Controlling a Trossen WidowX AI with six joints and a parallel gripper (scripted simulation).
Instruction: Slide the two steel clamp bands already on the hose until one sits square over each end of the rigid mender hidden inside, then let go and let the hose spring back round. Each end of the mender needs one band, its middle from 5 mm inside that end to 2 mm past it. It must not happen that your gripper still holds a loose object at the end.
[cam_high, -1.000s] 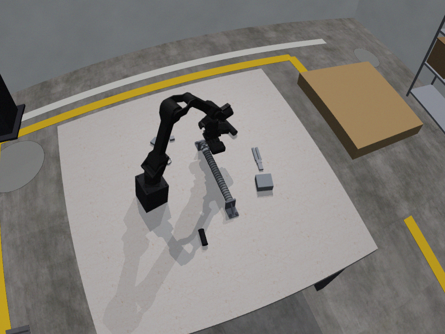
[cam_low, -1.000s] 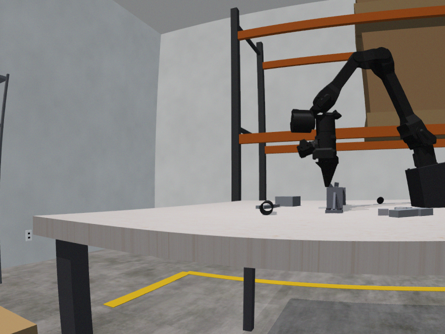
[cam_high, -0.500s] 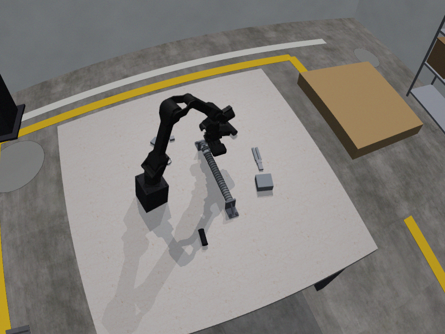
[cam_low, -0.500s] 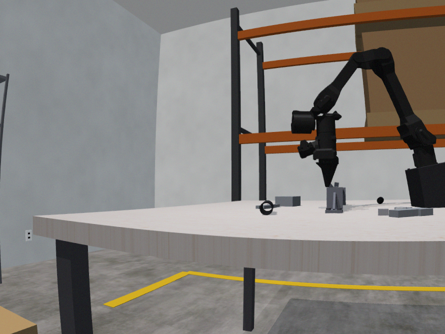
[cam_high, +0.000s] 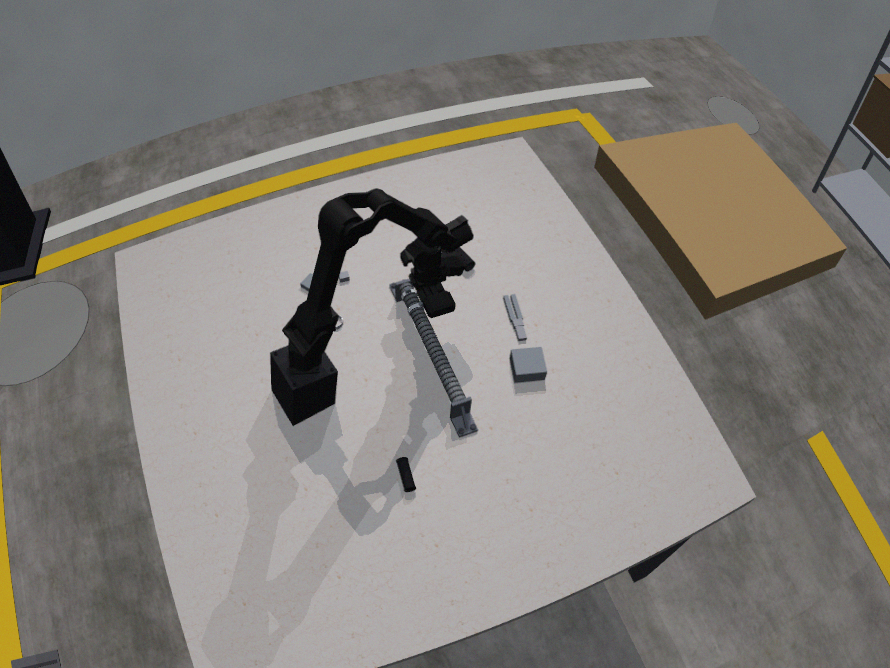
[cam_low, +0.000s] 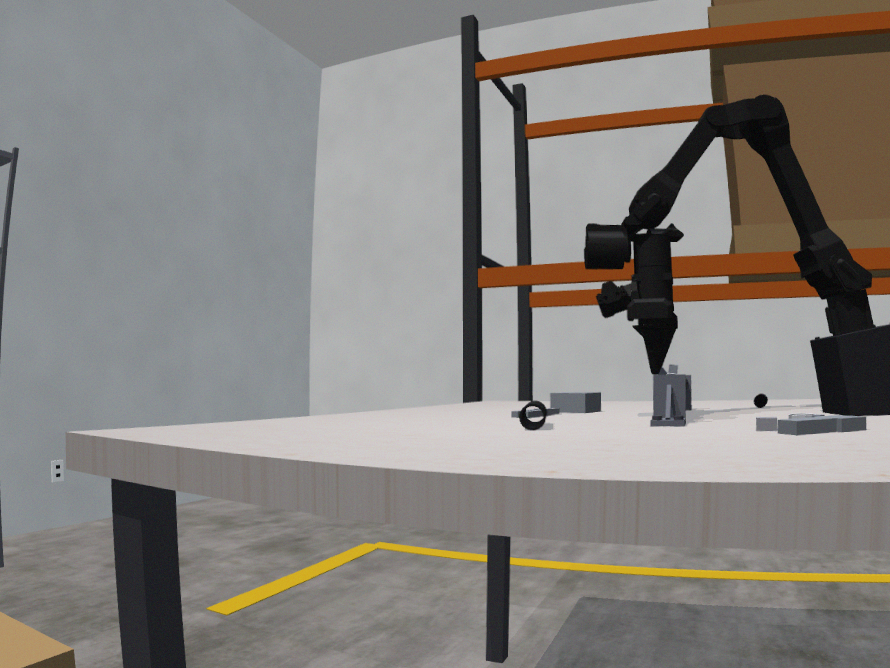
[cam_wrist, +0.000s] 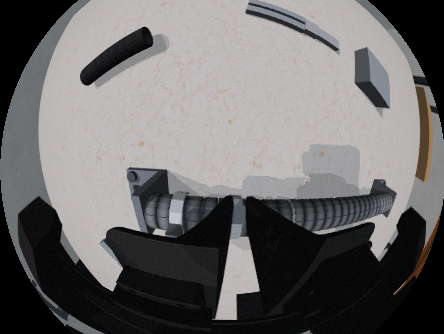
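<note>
A dark ribbed hose (cam_high: 436, 345) runs between two grey end brackets (cam_high: 463, 417) on the table. In the wrist view the hose (cam_wrist: 319, 211) lies across the frame. One steel clamp band (cam_wrist: 176, 210) sits near the left bracket (cam_wrist: 148, 190). My gripper (cam_wrist: 238, 202) is down over the hose near that end and is shut. A pale strip between the fingertips looks like the second clamp band. The gripper also shows in the top view (cam_high: 420, 305) and in the exterior view (cam_low: 657, 370), pointing straight down. The mender inside is hidden.
A grey block (cam_high: 528, 363) and a grey stepped bar (cam_high: 515, 314) lie right of the hose. A short black tube (cam_high: 406, 475) lies in front of the near bracket. The arm's base (cam_high: 303, 384) stands to the left, with small grey pieces (cam_high: 343, 276) behind it.
</note>
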